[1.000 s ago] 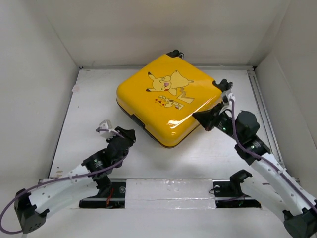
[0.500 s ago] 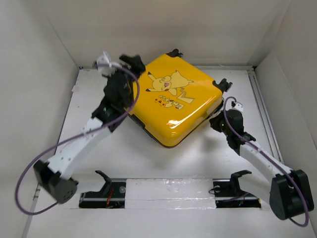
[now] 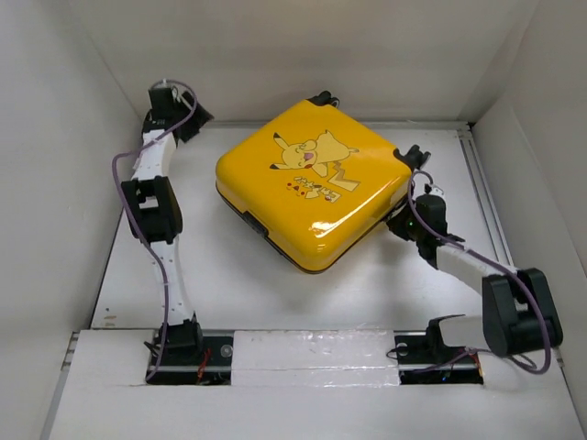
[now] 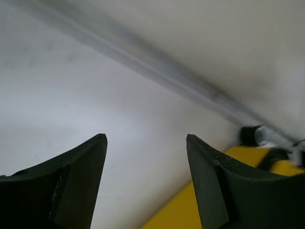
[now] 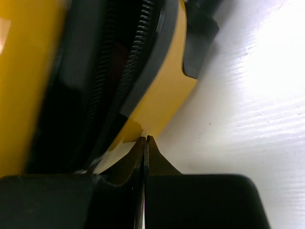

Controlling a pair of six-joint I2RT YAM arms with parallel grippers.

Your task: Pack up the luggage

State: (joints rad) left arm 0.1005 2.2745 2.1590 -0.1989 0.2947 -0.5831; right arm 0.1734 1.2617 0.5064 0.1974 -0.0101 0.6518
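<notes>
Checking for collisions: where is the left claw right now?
In the top view, the left claw sits open at the far-left corner of the table, left of the yellow luggage and not touching it.

The only writing stands on the lid of the large glossy yellow hard-shell suitcase [image 3: 314, 183]: a short row of small dark letters [image 3: 316, 190] just under the cartoon print [image 3: 310, 151]. It is too small to read.

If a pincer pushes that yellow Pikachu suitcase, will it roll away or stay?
Probably slides rather than rolls: the luggage lies flat, its wheels pointing sideways. It looks glossy and stiff, so likely slippery to grip.
</notes>
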